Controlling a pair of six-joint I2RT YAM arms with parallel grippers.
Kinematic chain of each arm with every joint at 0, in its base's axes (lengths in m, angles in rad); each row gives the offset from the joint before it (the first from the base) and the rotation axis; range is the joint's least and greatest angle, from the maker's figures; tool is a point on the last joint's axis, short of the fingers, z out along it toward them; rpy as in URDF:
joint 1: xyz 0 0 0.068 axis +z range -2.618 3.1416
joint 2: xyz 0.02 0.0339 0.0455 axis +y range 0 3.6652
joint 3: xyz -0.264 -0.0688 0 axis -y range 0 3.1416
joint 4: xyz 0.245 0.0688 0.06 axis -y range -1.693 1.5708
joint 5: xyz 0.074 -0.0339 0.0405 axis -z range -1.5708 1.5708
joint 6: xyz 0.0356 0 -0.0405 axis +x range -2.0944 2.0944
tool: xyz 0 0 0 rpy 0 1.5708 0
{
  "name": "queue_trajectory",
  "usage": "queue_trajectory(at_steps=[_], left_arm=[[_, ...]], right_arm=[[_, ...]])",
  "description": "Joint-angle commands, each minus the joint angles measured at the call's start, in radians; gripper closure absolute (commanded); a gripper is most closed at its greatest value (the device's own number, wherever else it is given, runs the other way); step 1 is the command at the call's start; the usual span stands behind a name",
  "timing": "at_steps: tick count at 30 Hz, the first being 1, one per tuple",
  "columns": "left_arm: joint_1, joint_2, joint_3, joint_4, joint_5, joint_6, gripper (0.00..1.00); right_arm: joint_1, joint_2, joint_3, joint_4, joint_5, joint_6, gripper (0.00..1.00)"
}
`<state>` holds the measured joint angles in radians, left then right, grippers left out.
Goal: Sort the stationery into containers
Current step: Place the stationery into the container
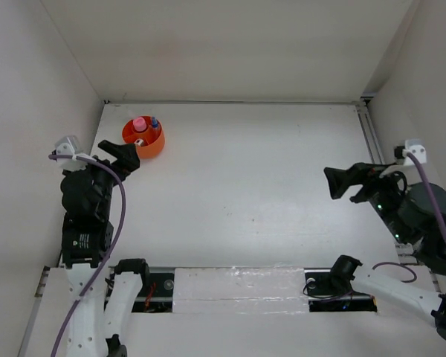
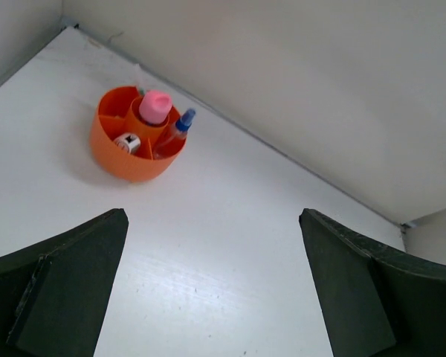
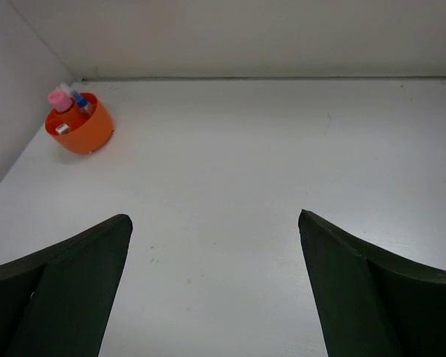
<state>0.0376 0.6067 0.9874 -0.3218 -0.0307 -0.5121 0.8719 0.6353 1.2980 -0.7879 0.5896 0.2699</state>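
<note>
Orange round plastic tub with inner dividers (image 2: 126,160) is sitting at the far left of the white desk (image 1: 245,186), close to the far wall; every piece of stationery that is showing is lying inside it. Dark tube with a pink cap (image 2: 156,106) is standing upright in the middle compartment; clear tube with a blue cap (image 2: 180,126) is leaning outward in a compartment on the right, its cap poking above the rim; small white-tan eraser (image 2: 128,143) is resting in a near compartment. Thin pens are not showing clearly enough to place.

Left hand (image 1: 126,156) is hovering just near of the tub, fingers spread apart and gripping nothing; right hand (image 1: 333,184) is hanging well apart at the right side of the desk, likewise spread and carrying nothing.

Sorting is looking close to finished, so the risk is lying mostly with the left arm; sitting so near a light, shallow tub, a careless swing could be nudging it along the smooth desk or tipping it. Leaning blue-capped tube is probably the first thing to be spilling out if the tub is bumped; the tall pink-capped one could be toppling too.
</note>
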Motion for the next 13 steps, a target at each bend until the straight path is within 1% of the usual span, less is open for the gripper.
queue_trajectory(at_steps=[1,6,11,13], left_arm=[[-0.016,-0.051,-0.038,0.004,-0.049,0.011,0.0],[-0.016,-0.093,-0.038,-0.045,-0.113,0.011,0.0],[-0.016,-0.113,-0.038,-0.123,-0.175,0.011,0.0],[-0.016,-0.124,-0.038,-0.161,-0.237,0.001,0.0]], right_arm=[[0.009,-0.066,0.043,-0.06,0.058,0.02,0.0],[0.009,-0.109,0.009,-0.083,0.108,0.011,0.0],[0.009,-0.129,-0.011,-0.093,0.087,0.023,0.0],[0.009,-0.129,-0.011,-0.093,0.087,0.032,0.0]])
